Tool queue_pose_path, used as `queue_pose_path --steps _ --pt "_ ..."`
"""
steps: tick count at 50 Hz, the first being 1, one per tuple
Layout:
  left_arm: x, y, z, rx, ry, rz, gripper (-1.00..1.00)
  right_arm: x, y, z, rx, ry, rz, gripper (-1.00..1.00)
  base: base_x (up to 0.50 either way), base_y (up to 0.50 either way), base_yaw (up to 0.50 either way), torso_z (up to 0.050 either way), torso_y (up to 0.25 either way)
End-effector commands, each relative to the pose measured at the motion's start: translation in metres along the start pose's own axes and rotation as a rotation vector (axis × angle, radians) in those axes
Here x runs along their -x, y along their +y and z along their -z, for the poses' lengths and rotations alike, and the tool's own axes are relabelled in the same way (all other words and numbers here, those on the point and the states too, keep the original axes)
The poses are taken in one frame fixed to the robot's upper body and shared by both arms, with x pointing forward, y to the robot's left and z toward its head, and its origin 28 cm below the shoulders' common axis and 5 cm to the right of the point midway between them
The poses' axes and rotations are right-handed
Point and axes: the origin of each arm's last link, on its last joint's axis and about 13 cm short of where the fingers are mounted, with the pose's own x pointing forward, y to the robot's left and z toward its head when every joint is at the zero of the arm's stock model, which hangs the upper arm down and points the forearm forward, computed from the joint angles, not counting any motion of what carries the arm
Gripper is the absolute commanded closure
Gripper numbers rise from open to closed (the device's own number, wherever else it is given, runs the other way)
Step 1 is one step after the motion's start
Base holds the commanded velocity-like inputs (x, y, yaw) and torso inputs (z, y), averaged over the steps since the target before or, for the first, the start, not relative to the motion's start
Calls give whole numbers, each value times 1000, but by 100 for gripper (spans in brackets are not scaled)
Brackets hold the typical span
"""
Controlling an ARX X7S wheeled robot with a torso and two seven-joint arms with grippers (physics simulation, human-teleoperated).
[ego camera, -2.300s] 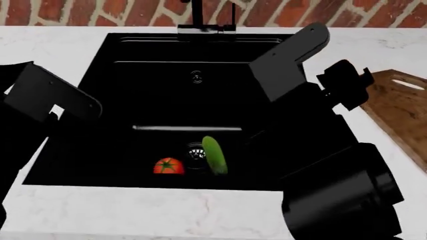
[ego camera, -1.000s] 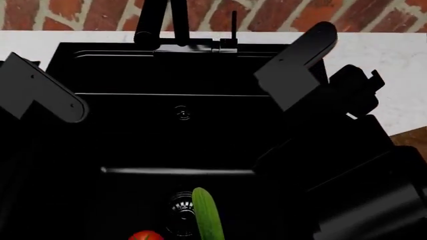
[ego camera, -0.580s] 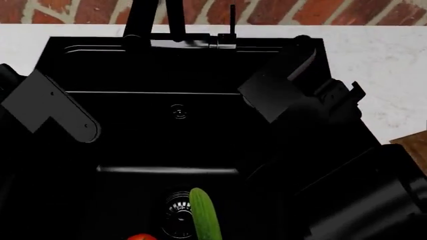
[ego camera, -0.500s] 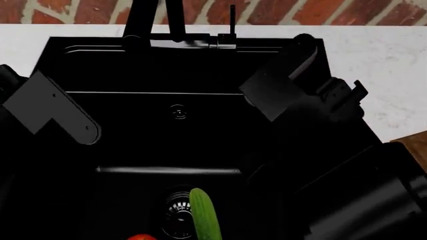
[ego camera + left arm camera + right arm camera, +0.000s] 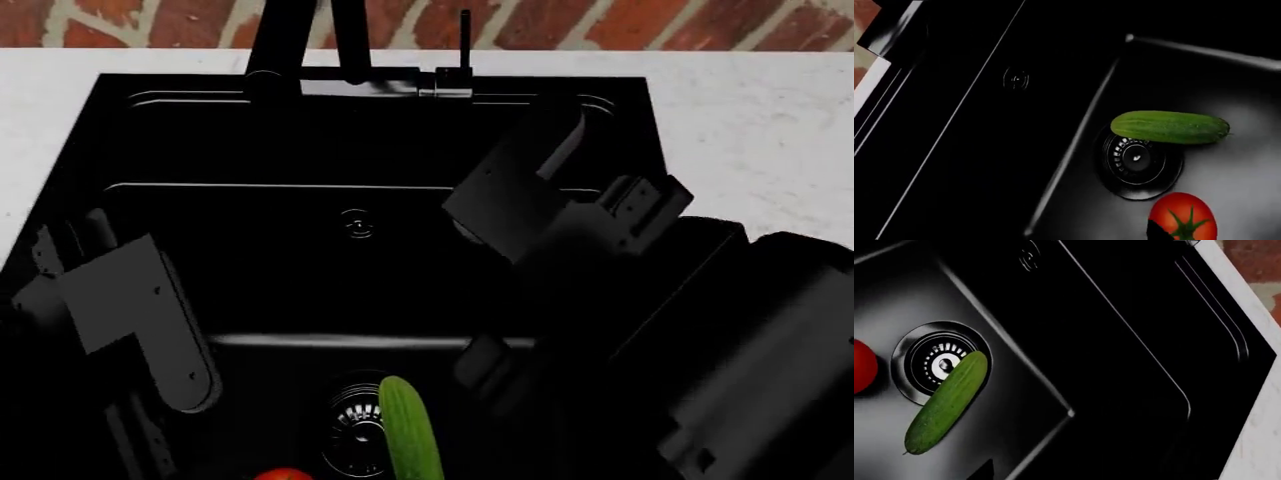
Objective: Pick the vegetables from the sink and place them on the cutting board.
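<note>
The green cucumber (image 5: 411, 432) lies on the floor of the black sink (image 5: 400, 140), partly over the round drain (image 5: 355, 430). The red tomato (image 5: 284, 474) sits just left of it, cut off by the frame edge. In the left wrist view the cucumber (image 5: 1169, 127) and tomato (image 5: 1182, 216) are close below, with one dark fingertip (image 5: 1155, 233) in front of the tomato. In the right wrist view the cucumber (image 5: 947, 402) lies below, the tomato (image 5: 862, 372) sits at the edge, and one fingertip (image 5: 984, 470) shows. Both grippers hold nothing. The cutting board is out of view.
The black faucet (image 5: 350, 45) stands at the sink's back rim before a brick wall. White marble counter (image 5: 747, 120) surrounds the basin. My left arm (image 5: 134, 320) reaches over the sink's left side and my right arm (image 5: 561, 215) over its right side.
The view closed in on the sink and the cutting board is now hidden behind my right arm. Both arms have since dropped lower into the basin, the left down and inward, the right toward the middle.
</note>
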Motion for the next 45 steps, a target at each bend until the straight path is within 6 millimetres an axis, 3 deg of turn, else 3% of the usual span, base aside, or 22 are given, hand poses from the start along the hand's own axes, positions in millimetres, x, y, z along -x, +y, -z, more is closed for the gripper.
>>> queue_pose_path --steps 1,15,25,38,40,45 --pt "3 6 -3 -27 8 215 -100 -7 -9 -9 19 1 -85 -100 0 0 0 0 0" --pt "-16 6 2 -16 -14 376 -100 -13 -22 -17 7 4 -87 -100 0 0 0 0 0" --pt "-53 20 15 66 -2 356 -100 -24 -21 -19 17 5 -116 -100 0 0 0 0 0" --pt "-80 -4 28 13 82 512 -100 -34 -22 -13 8 24 -132 -100 0 0 0 0 0" --pt "-94 -8 30 -9 123 547 -100 -41 -22 -11 1 25 -144 -100 0 0 0 0 0" --pt "-98 -13 32 -8 121 566 -100 -42 -21 -10 0 23 -150 -100 0 0 0 0 0"
